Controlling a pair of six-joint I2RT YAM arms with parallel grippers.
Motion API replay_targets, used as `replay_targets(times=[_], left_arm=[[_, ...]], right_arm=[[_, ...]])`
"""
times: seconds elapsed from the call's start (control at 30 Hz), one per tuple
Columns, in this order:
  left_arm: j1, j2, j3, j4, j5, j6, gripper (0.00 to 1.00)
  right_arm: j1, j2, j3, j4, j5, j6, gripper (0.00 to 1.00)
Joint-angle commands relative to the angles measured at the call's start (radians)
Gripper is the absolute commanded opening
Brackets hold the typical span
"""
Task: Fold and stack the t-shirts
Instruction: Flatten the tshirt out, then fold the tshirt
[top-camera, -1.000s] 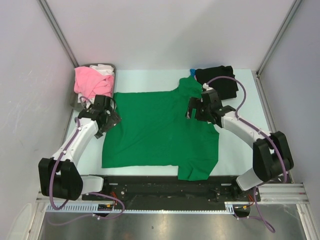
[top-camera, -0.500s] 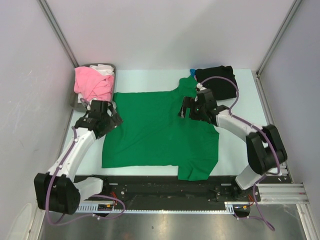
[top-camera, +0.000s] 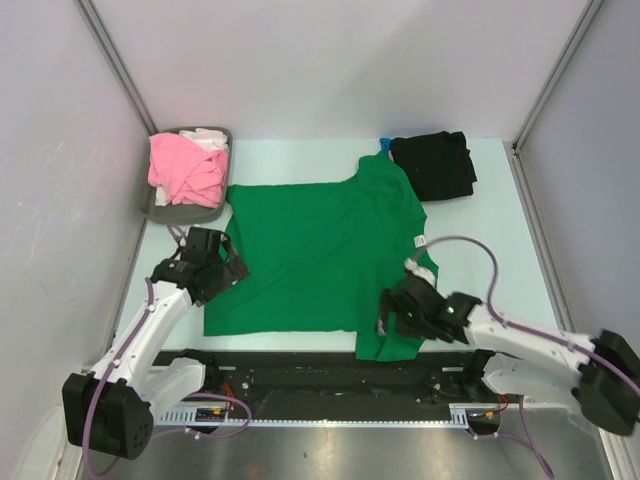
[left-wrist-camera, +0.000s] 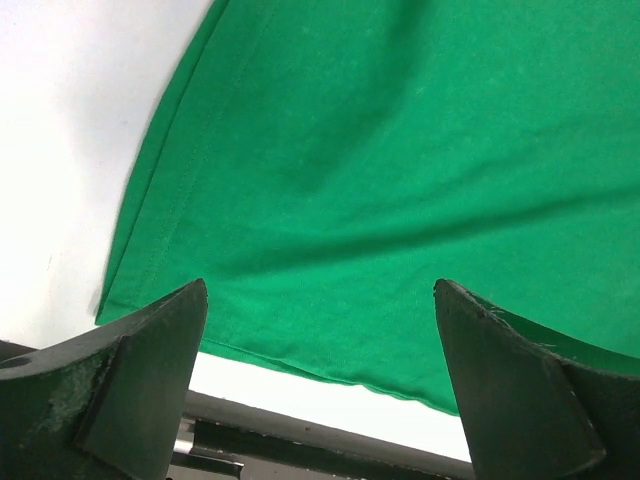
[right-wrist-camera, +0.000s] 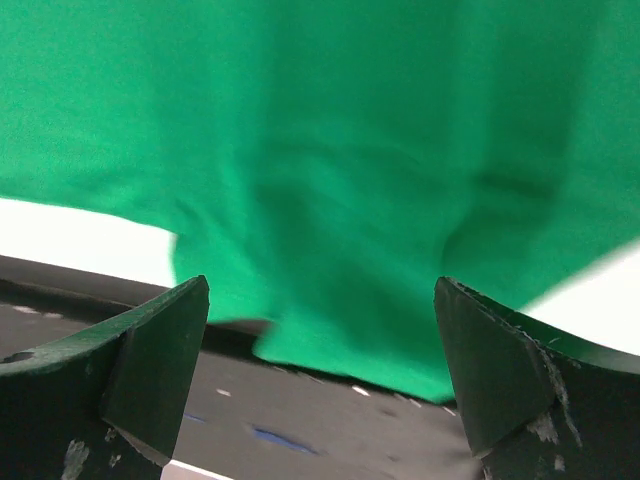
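A bright green t-shirt (top-camera: 320, 255) lies spread flat on the table, its small white neck label (top-camera: 420, 240) on the right. My left gripper (top-camera: 230, 272) hovers open over its left edge, with the hem (left-wrist-camera: 300, 365) showing between the fingers (left-wrist-camera: 150, 370). My right gripper (top-camera: 387, 316) is open above the near sleeve (right-wrist-camera: 360, 300), which droops over the table's front edge. A folded black t-shirt (top-camera: 435, 165) lies at the back right with a bit of blue cloth (top-camera: 383, 145) beside it. Pink (top-camera: 182, 168) and white (top-camera: 210, 140) t-shirts are heaped at the back left.
A dark grey tray (top-camera: 175, 211) at the back left holds the pink and white heap. A black rail (top-camera: 300, 370) with the arm bases runs along the table's near edge. Light walls and metal posts close in the sides and back.
My right arm has swung from over the shirt's right part down to the near sleeve. My left gripper has slid a little nearer along the shirt's left edge. Both stayed open.
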Motion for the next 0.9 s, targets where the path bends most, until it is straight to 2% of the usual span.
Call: replay_targets(times=[0.0,0.07,0.27,0.43,0.63,0.87], left_arm=[[-0.007,-0.052,0.003,0.004,0.015,-0.026,1.0],[-0.007,-0.057,0.003,0.007,0.018,-0.028,1.0],[-0.014,-0.041,0.009,0.016,0.028,-0.032,1.0],[-0.015,-0.034,0.016,0.014,0.025,-0.029,1.0],[-0.015,-0.038,0.004,0.011,0.01,-0.022,1.0],[-0.015,-0.005,-0.01,0.039,0.019,-0.02,1.0]], right_arm=[[0.048,-0.266,-0.137,-0.128,0.096,0.287,1.0],[0.071,-0.375,-0.171,-0.183,0.12,0.327,1.0],[0.099,-0.45,-0.18,-0.261,0.116,0.369,1.0],[0.159,-0.444,-0.18,-0.29,0.111,0.423,1.0],[0.31,-0.457,-0.182,-0.358,0.174,0.548,1.0],[0.335,-0.362,-0.18,-0.292,0.251,0.53,1.0]])
